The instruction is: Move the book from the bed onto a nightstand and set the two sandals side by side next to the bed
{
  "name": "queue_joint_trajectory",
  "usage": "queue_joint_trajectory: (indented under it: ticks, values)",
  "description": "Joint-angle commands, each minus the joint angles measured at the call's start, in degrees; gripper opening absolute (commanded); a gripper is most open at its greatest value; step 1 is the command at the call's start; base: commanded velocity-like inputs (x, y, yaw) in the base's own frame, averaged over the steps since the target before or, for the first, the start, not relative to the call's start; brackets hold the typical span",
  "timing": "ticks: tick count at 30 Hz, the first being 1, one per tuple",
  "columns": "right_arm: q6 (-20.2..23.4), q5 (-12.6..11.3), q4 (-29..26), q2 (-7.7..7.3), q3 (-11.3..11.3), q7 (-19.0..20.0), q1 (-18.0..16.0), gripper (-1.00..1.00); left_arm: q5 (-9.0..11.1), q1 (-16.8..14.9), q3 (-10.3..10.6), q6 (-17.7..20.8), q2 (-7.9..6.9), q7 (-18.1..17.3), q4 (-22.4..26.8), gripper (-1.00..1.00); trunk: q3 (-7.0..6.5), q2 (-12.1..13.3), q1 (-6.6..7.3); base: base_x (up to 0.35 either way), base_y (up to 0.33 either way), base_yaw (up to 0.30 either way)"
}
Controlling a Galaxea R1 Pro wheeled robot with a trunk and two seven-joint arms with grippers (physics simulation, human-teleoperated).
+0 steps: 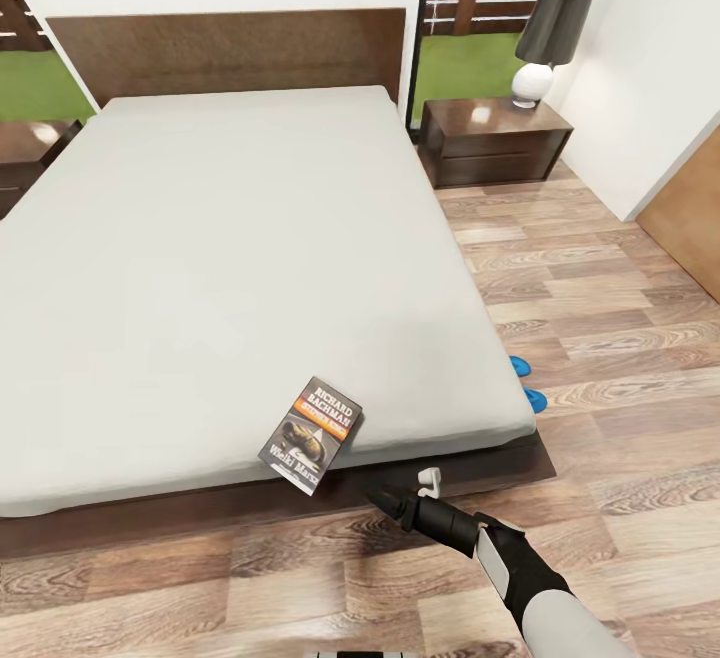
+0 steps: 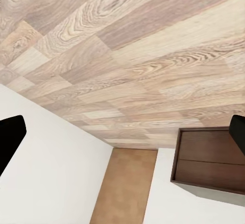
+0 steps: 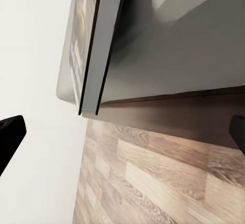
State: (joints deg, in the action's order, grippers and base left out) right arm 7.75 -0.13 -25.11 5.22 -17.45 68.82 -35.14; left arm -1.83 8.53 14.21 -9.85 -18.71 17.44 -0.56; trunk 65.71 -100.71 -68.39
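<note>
We see the large low platform bed [image 1: 250,268] with its dark-brown wooden frame, matching headboard and plain pale-grey mattress filling the left and centre of the head view. The small thin paperback book [image 1: 311,435] with a dark cover, an orange band and white "Richard Bachman" lettering lies flat on the mattress in the lower centre of the frame, one corner hanging over the near edge. In the right wrist view we see that book [image 3: 89,40] edge-on, jutting past the mattress above the wood-plank floor [image 3: 153,183].

Our right end effector [image 1: 388,500] sits in the lower centre of the head view, just below and right of the book and apart from it, its dark arm coming up from the lower right corner. In the right wrist view its two black fingertips [image 3: 10,134] stand at opposite edges of the frame, so its fingers are spread wide with nothing between them. The left end effector's black fingertips [image 2: 10,137] are likewise wide apart in the left wrist view, holding nothing.

The two bright blue flat sandals [image 1: 527,383] peek out from the bed's right edge, at mid-right of the head view, mostly hidden by the mattress. A small low dark-brown glossy nightstand [image 1: 493,138] stands at upper right beside the headboard, carrying a lamp [image 1: 548,33] with a black shade and white base.
</note>
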Motion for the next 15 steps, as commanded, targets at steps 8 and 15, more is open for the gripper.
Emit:
queue_joint_trajectory:
  ticks: [8, 15]
  values:
    - [0.60, 0.02, -0.02, 0.10, -0.30, 0.19, -0.02, 1.00, -0.22, -0.01, 0.22, -0.23, 0.01, 0.22, -0.06, 1.00, 0.02, -0.01, 0.00, 0.000, 0.059, 0.000]
    - [0.60, 0.04, -0.02, 0.07, -0.30, 0.19, -0.02, 1.00, -0.25, -0.01, 0.24, -0.24, 0.00, 0.22, -0.06, 1.00, 0.02, -0.01, 0.00, 0.000, 0.072, 0.000]
